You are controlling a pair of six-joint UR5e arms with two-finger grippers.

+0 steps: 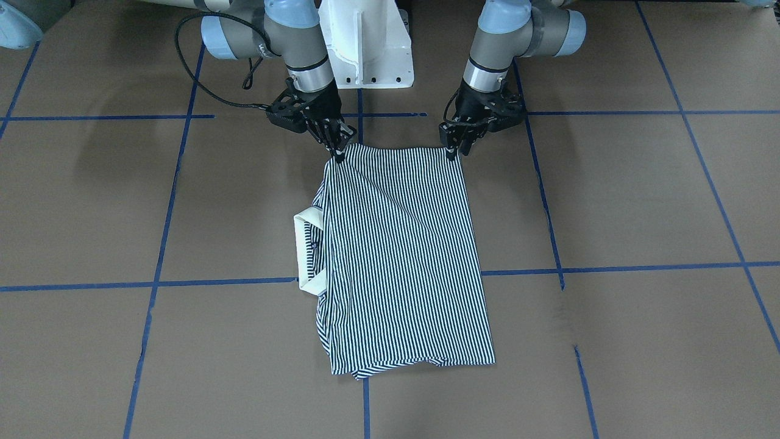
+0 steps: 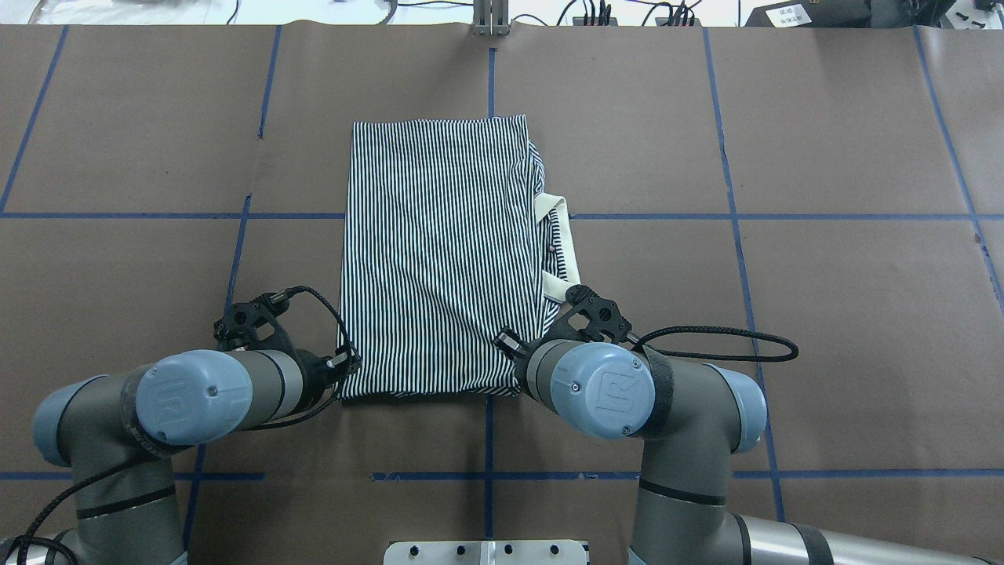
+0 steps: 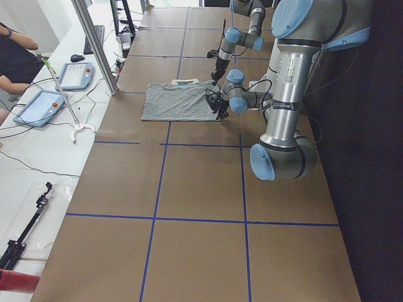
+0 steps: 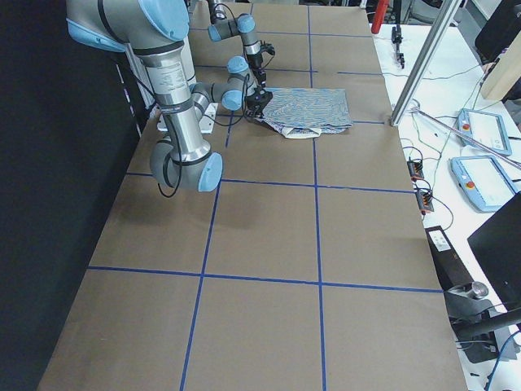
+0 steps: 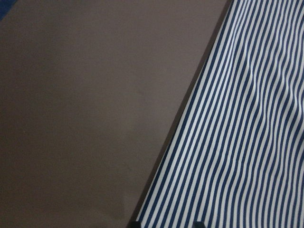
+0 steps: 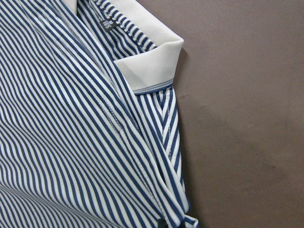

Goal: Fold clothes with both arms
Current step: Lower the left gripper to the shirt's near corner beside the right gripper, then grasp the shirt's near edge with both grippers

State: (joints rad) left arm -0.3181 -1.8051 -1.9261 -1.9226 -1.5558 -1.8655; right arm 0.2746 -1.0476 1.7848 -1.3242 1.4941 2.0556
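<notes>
Left gripper [image 1: 453, 152] is on the near corner of the polo shirt [image 1: 402, 256] on my left side. Right gripper [image 1: 337, 155] is on the near corner on my right.

Front-facing view: the right finger pair looks pinched together on the fabric at its corner; the left pair is part open at its corner. The hem runs roughly straight between them. I can't tell whether it is lifted off the surface.

Overhead: my right arm [image 2: 600, 388] covers the right fingertips, so there's no second check from there.

Shirt:
- Folded to a long narrow rectangle, lying on the brown table [image 1: 609, 201].
- Long axis runs straight away from my white pedestal [image 1: 365, 55].
- A few diagonal creases at my end.
- The far end has a small rumpled layer poking out under the top one.
- The cream collar [image 1: 304, 250] sticks out of the long edge on my right side, about midway along.
- It lies across the centre blue tape line [image 1: 366, 402] and over one cross line.

Left wrist cam: the striped edge runs diagonally with bare table beside it. Only a sliver of my gripper shows at the bottom border, too little to judge the gap.

Right wrist cam: stacked striped layers and a collar corner. There's a small dark neck label [image 6: 107, 24], but the text is unreadable.
</notes>
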